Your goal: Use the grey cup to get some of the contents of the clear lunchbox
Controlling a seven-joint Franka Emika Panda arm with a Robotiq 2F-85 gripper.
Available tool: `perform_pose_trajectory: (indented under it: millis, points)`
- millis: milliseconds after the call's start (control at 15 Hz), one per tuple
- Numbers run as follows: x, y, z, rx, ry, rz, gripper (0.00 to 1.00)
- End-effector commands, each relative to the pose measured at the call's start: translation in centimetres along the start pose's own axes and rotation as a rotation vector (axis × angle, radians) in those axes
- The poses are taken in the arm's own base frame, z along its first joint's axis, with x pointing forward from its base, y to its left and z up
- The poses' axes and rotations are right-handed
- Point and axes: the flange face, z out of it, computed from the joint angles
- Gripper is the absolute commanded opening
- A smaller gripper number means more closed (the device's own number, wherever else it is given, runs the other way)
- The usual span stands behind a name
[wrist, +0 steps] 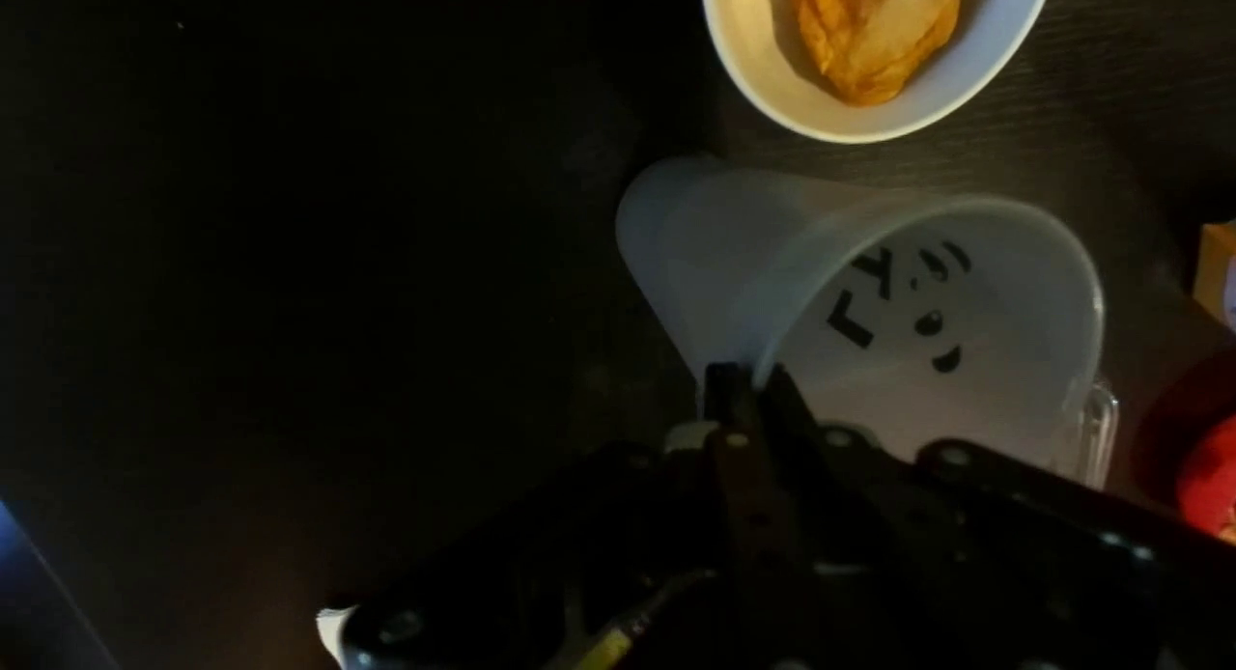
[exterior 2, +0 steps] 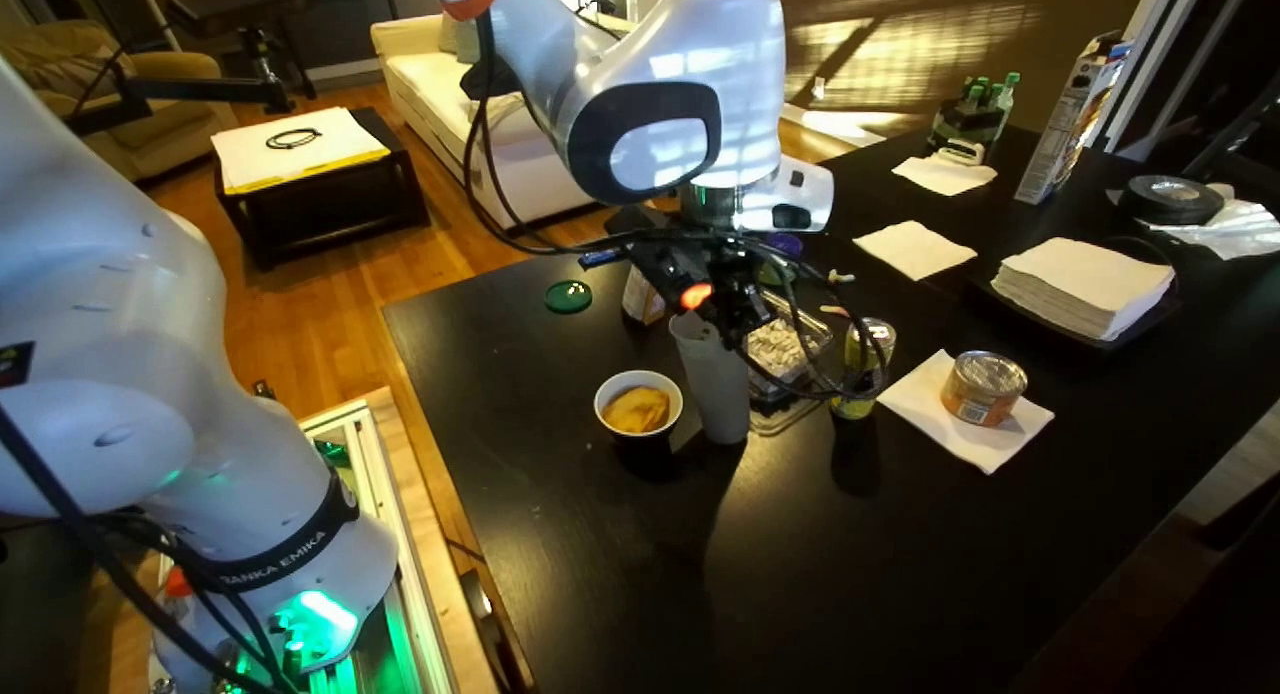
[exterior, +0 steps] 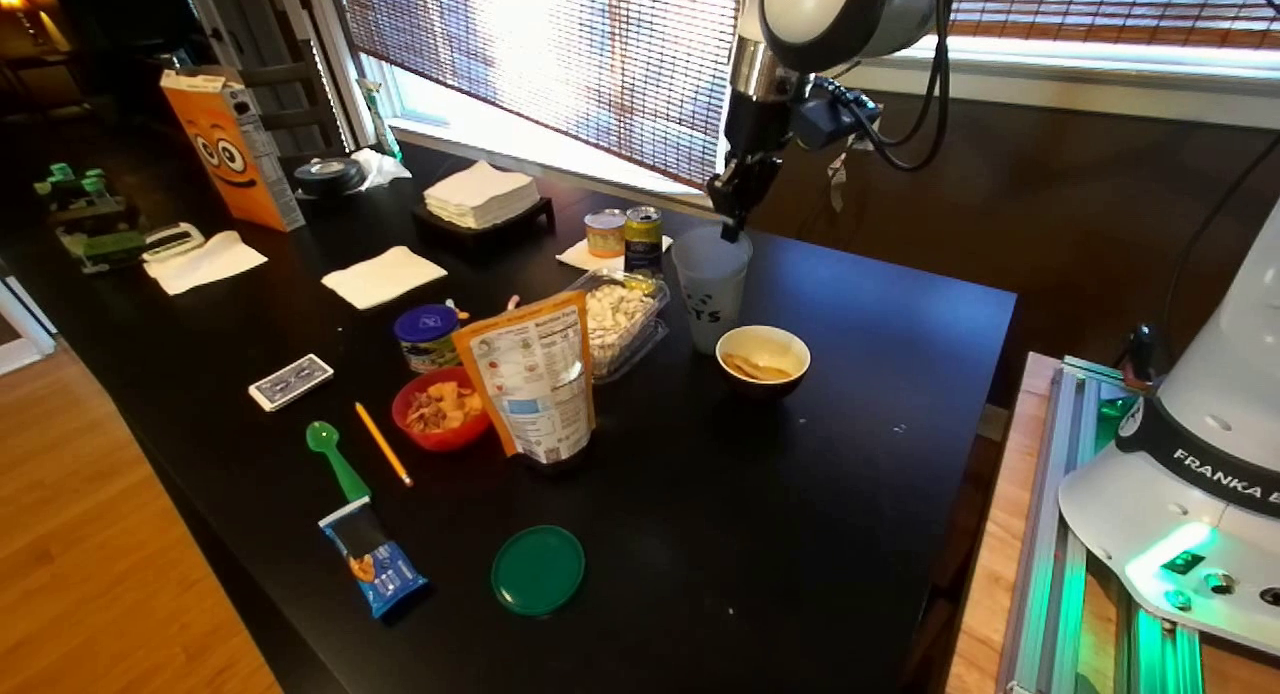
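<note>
Right now, grey cup (exterior: pixel 708 289): near the middle of the frame in both exterior views, looking close to upright. I can't tell if its bottom rests on the desk (exterior: pixel 850 494).
Jaws: pinched tight on the cup's rim, one tip inside and one outside, just below the middle of the wrist view.
Clear lunchbox (exterior: pixel 640 329): just left of the cup in an exterior view, with white bits (exterior: pixel 612 314) in it. I can't tell if cup and lunchbox touch.
Scoop: I think the cup should go straight up next, till it is over the lunchbox wall. Then tip its mouth at the white bits, push in slowly, and turn it back up so nothing spills.
Pinch: it grabs one side only, so the cup may twist. Go gently.
Dark bowl (exterior: pixel 768 342): close by the cup, to its lower right in an exterior view, with yellow food (exterior: pixel 752 369) inside. It could get bumped.
Snack bag (exterior: pixel 535 374): tall, left and lower in the frame, hiding part of the lunchbox. A big swing could tip it.
Yellow can (exterior: pixel 643 239) and tan can (exterior: pixel 605 234): above the lunchbox in the frame.
</note>
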Motion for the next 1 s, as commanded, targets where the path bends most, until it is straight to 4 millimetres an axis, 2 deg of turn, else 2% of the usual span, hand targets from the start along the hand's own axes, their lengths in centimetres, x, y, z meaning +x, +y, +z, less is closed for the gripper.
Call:
perform_pose_trajectory:
  millis: [0, 400, 467, 533, 667, 933]
  points:
    - [-0.1, 2.3, 0.6, 0.003, 0.017, 0.091, 0.01]
    - [0.2, 5.9, 0.4, -0.013, 0.04, 0.179, 0.01]
    - [0.3, 6.3, 0.4, -0.012, 0.035, 0.179, 0.11]
    - [0.4, 6.5, 0.4, -0.013, 0.025, 0.174, 0.32]
    - [0.4, 6.8, 0.7, -0.018, 0.021, 0.176, 0.36]
    - [0.3, 6.8, 0.9, -0.045, 0.03, 0.174, 0.62]
